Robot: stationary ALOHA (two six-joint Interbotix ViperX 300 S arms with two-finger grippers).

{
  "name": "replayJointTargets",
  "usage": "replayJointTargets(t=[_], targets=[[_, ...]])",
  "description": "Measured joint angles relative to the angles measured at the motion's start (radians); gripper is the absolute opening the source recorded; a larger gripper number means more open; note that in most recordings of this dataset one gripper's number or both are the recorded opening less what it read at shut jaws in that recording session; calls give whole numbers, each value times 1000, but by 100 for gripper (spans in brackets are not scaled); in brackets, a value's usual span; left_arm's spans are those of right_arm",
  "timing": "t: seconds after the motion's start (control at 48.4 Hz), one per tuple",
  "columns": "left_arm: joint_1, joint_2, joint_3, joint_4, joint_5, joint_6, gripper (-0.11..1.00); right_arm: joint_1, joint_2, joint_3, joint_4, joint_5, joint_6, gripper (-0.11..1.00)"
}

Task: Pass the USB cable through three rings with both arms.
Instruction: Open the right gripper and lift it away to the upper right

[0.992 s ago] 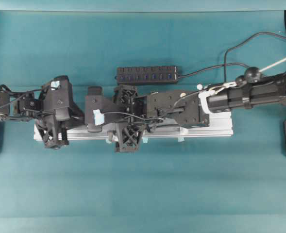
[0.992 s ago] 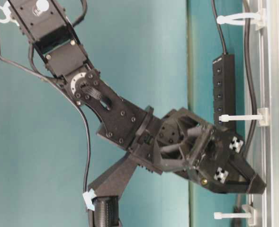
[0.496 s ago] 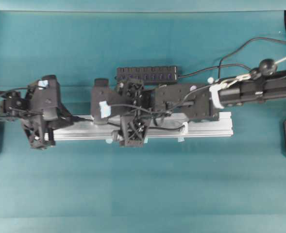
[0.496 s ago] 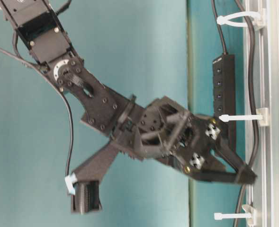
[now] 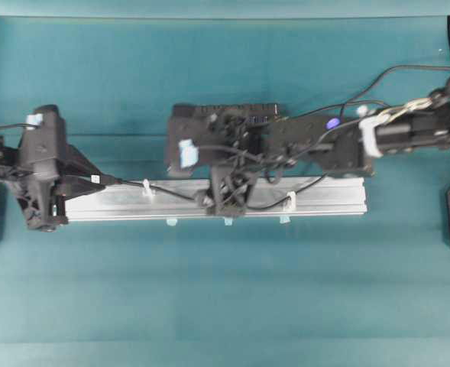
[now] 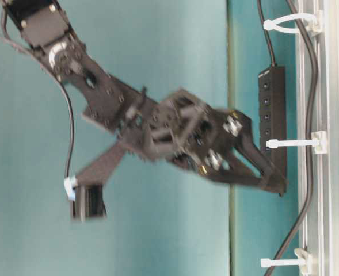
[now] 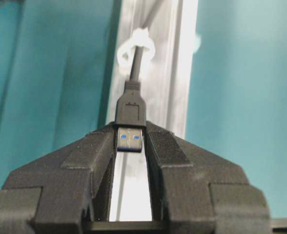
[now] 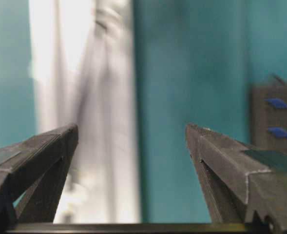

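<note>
The USB cable (image 5: 171, 193) lies along the silver rail (image 5: 331, 205). My left gripper (image 5: 95, 180) is shut on the cable's plug (image 7: 130, 112) above the rail, near its left end. The cord behind the plug runs through a white ring (image 7: 136, 46), the left ring (image 5: 148, 187) in the overhead view. It also passes the right ring (image 5: 289, 201). The middle ring (image 6: 293, 142) is hidden overhead under my right gripper (image 5: 225, 202). That gripper is open and empty (image 8: 132, 129), lifted above the rail (image 6: 277, 183).
A black USB hub (image 5: 263, 111) with blue sockets lies behind the rail, partly under the right arm (image 5: 408, 134). The cable's far end loops off to the back right (image 5: 362, 84). Small pale-blue tabs (image 5: 171, 222) stick out along the rail's front edge.
My left gripper has moved left with the plug, drawing the cord through the left ring. My right gripper has let go of the cord, opened and lifted off the rail toward the hub.
</note>
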State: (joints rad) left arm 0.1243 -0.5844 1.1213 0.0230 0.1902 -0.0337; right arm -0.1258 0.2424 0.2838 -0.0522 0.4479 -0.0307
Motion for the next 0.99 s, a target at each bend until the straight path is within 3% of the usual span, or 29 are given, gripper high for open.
replayJointTargets(t=[0.207, 0.992], targets=[[0, -38, -9, 3, 55, 0, 22, -43, -44, 31, 0, 0, 31, 68], [-2, -44, -71, 0, 67, 6, 22, -46, -224, 172, 0, -11, 51, 68]])
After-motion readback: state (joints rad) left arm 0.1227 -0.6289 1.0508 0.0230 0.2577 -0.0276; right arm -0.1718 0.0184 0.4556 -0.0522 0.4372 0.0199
